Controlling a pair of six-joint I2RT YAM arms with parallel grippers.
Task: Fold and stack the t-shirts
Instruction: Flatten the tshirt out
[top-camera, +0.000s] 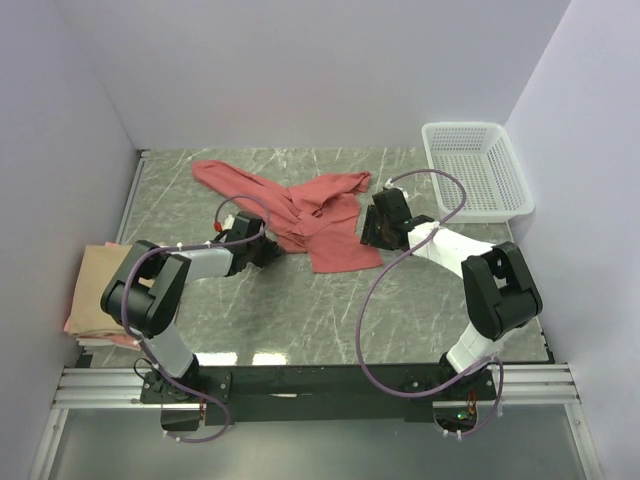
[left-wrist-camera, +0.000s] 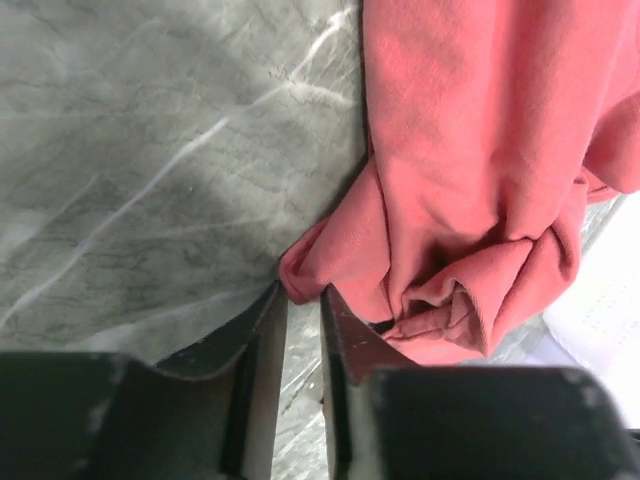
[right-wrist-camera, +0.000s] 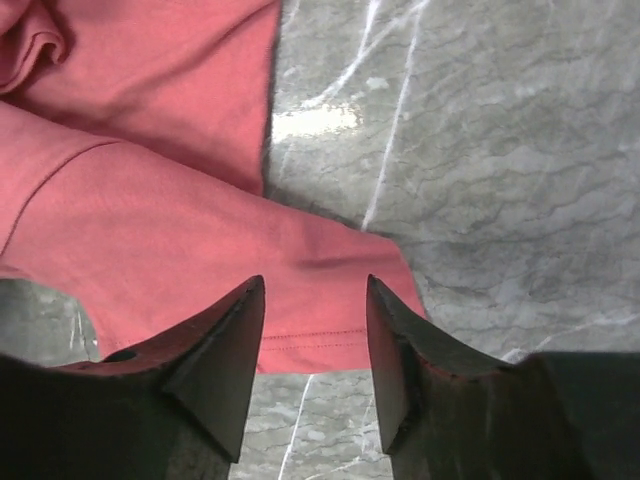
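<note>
Salmon-red shirt (top-camera: 318, 213) is lying crumpled mid-table: soft matte cotton, bunched in ropey folds, one sleeve trailing far left. Left gripper (left-wrist-camera: 300, 300) is sitting at its left edge, jaws nearly together at a small rolled fold; can't tell if it's actually pinched. Right gripper (right-wrist-camera: 315, 335) is hovering with jaws apart over the flat stitched hem at the near right corner, holding nothing. Risks: the thin fold slipping out over the slick marbled table (top-camera: 300, 310), or the pinch catching several layers and lifting the cloth twisted. Tan-beige shirt (top-camera: 100, 270) is resting folded at the near left edge.
</note>
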